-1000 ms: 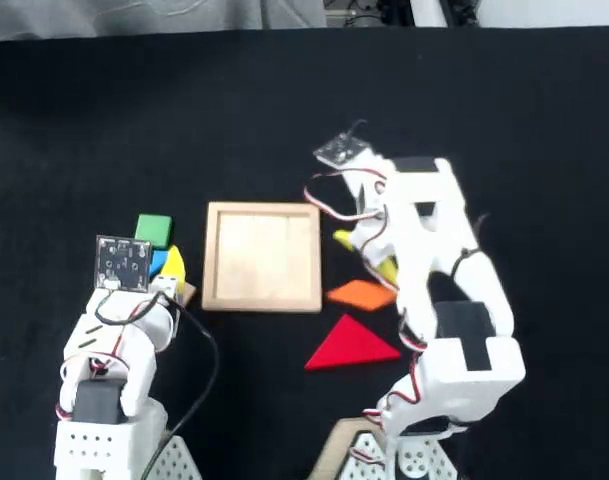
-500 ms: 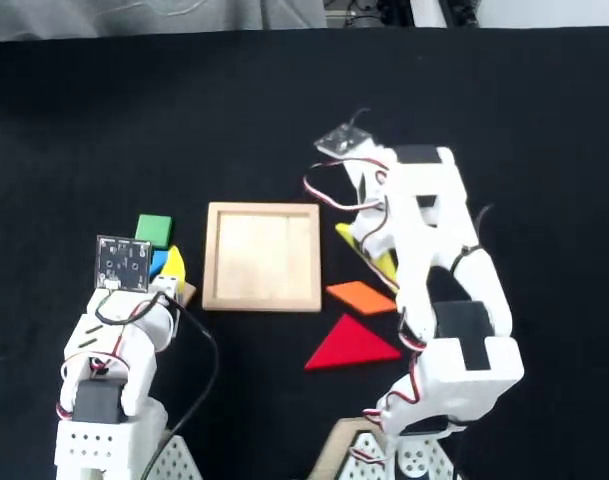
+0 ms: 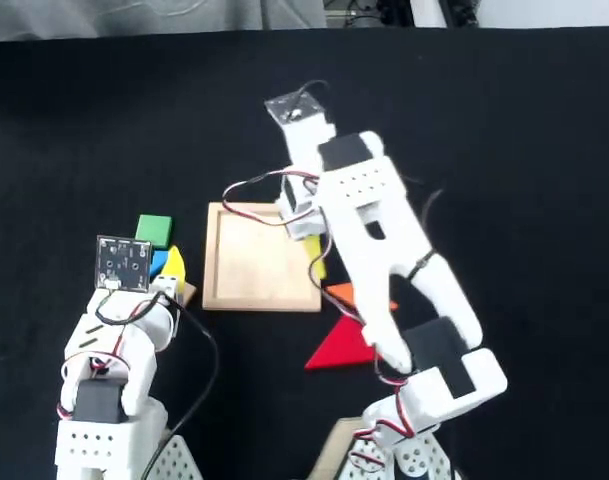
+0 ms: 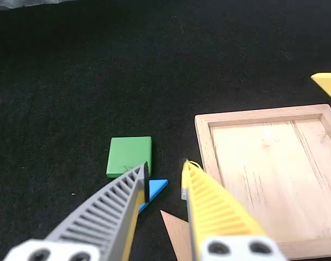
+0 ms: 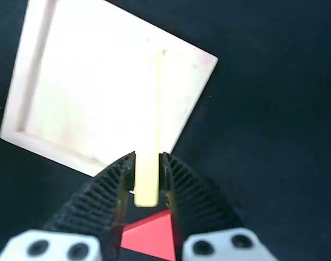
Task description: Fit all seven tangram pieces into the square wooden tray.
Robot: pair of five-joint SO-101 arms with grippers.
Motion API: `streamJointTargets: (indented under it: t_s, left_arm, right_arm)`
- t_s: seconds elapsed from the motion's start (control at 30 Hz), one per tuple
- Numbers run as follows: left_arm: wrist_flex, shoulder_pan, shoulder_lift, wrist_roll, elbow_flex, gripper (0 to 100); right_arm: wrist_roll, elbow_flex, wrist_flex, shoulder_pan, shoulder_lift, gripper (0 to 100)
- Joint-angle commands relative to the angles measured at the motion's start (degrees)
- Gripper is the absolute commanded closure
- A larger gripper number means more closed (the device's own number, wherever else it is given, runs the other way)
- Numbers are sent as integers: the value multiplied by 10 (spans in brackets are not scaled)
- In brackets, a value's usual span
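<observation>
The square wooden tray (image 3: 212, 256) lies empty at the table's middle. My right gripper (image 5: 147, 159) is shut on a yellow piece (image 5: 151, 125), held on edge over the right side of the tray (image 5: 24, 81); the yellow piece (image 3: 317, 262) peeks out under the arm. My left gripper (image 4: 165, 173) stands open left of the tray (image 4: 203, 147), low over a blue piece (image 4: 154, 187), with a green square (image 4: 129, 156) beyond it and a tan triangle (image 4: 176, 234) below. A red triangle (image 3: 339, 345) and an orange piece (image 3: 359, 294) lie right of the tray, partly under the right arm.
Black cloth covers the table, with bare room behind the tray and at the far right. The green square (image 3: 154, 230), the blue piece (image 3: 158, 262) and the tan triangle (image 3: 187, 294) cluster tightly by the left arm. The red triangle (image 5: 151, 236) lies just under the right gripper.
The right arm has swung left with the yellow piece, from beside the tray's right edge to over the tray. The left arm has not moved.
</observation>
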State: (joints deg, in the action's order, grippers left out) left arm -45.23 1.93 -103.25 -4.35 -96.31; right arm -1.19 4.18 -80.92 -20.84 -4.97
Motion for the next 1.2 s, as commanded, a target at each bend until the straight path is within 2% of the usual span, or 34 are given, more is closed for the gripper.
streamJointTargets:
  t_s: [0.0, 0.2, 0.3, 0.43, 0.63, 0.73, 0.9, 1.17]
  left_arm:
    - [-2, -7, 2, -5, -12, 883]
    - [-2, -1, -1, -4, -12, 884]
    - [-2, 0, -2, -4, -12, 884]
    - [-2, 2, -2, -3, -12, 884]
    - [1, 46, -4, 1, -12, 884]
    - [-3, 80, -4, 40, -7, 884]
    - [-3, 146, -4, 87, -1, 884]
    - [-3, 150, -4, 96, 2, 884]
  right_arm:
    - [72, -29, 12, -55, -7, 983]
    - [215, -87, 16, -116, -49, 984]
    - [247, -98, 21, -131, -89, 983]
    - [260, -146, 16, -146, -143, 985]
    - [276, -194, 15, -159, -173, 987]
    - [280, -201, 18, -162, -175, 987]
    - [330, -200, 19, -163, -176, 987]
    - [358, -235, 22, -162, -279, 987]
